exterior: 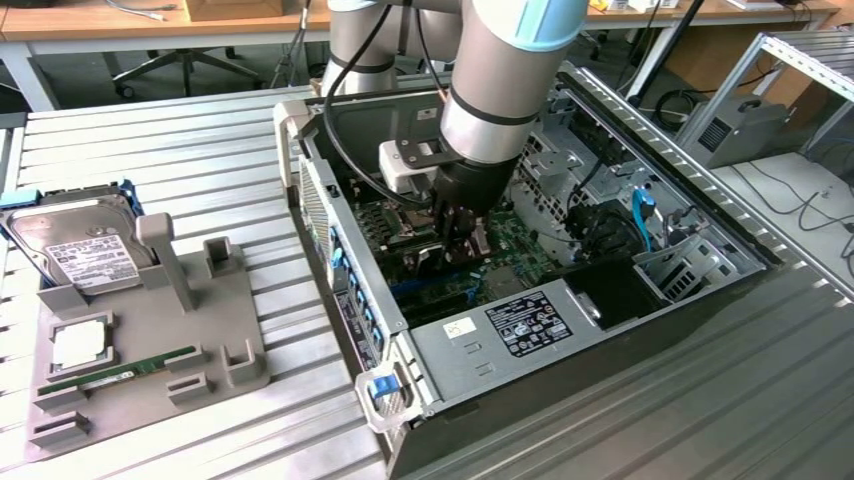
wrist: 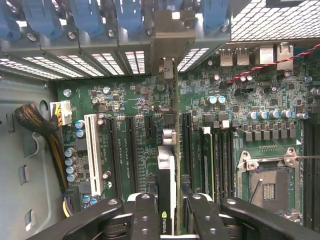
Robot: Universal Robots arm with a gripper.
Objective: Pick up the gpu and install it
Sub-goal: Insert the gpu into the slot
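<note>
Starting at the left of the exterior view, the grey holder tray [exterior: 200, 330] sits on the ribbed metal desk [exterior: 174, 150]. It carries the hard drive [exterior: 83, 252] with its white label and the green memory stick [exterior: 107, 378], and neither is our part. In the middle of the frame the open computer case [exterior: 534, 345] lies on its side. The arm [exterior: 501, 90] reaches straight down into it, with the gripper [exterior: 458, 238] deep inside, low over the motherboard [exterior: 514, 245].

Over to the wrist view, and here's the gpu [wrist: 166, 170]! It stands on edge, seen along its thin side. The fingers [wrist: 144, 215] pinch it by its two flat faces, one on each side, and the card runs straight out from between them. Its long axis points away from the gripper toward the rear wall of the case, parallel to the black expansion slots [wrist: 132, 150] flanking it. At the far end its silver bracket [wrist: 172, 35] meets the row of rear openings, in among the blue latches [wrist: 87, 15].

So here's the relation that counts: the card sits directly between the fingers and, by my read, lines up with a slot beneath it. Whether its connector edge is seated I cannot tell, because the card itself hides that slot.

As for looks, it's slim and dark, with a pale strip along the edge facing the camera and a green logo close to the grip.
</note>
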